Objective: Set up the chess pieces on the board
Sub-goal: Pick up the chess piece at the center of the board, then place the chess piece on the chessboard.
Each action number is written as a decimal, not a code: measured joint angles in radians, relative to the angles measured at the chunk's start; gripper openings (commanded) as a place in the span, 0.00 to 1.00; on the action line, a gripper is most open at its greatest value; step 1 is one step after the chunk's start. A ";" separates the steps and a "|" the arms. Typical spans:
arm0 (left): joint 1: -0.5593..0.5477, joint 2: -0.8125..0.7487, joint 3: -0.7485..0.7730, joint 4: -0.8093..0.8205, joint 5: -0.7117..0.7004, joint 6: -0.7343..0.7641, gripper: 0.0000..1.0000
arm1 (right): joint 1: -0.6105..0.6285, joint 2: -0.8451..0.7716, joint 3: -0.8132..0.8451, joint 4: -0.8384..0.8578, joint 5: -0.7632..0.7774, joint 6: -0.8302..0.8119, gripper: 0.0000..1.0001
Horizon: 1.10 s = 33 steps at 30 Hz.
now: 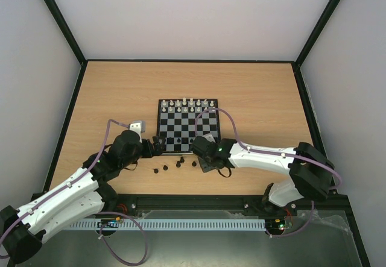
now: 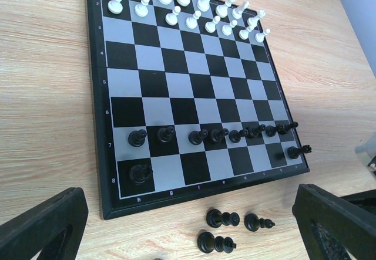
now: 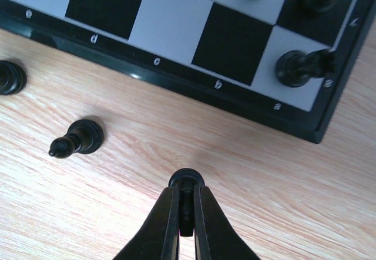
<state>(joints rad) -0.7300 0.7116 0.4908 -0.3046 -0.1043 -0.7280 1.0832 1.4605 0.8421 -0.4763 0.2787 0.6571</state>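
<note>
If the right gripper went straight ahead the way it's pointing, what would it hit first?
Probably the board's dark border, between the letters c and b, past bare table. The right gripper is shut on a black piece; its height is unclear.

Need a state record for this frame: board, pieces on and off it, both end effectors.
board: flat on the wooden table
white pieces: set along the two far rows
black pawns: lined up on rank 7
black back rank: only the corner pieces placed
loose black pieces: several on the table off the near edge
left end effector: open, empty, at the near edge
right end effector: shut on a black piece off the board, near the a-file corner
</note>
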 measured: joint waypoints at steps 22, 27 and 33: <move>0.005 0.003 0.000 0.000 0.001 0.006 0.99 | -0.173 0.077 0.167 -0.045 -0.011 -0.130 0.01; 0.007 0.003 0.000 0.000 0.004 0.007 0.99 | -0.197 0.125 0.183 -0.041 -0.030 -0.152 0.01; 0.013 0.005 0.000 0.001 0.010 0.007 0.99 | -0.215 0.164 0.206 -0.030 -0.048 -0.172 0.02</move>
<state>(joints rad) -0.7174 0.7162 0.4908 -0.3038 -0.0948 -0.7208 0.8680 1.6245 1.0481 -0.5064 0.2310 0.4847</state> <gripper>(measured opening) 0.990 0.041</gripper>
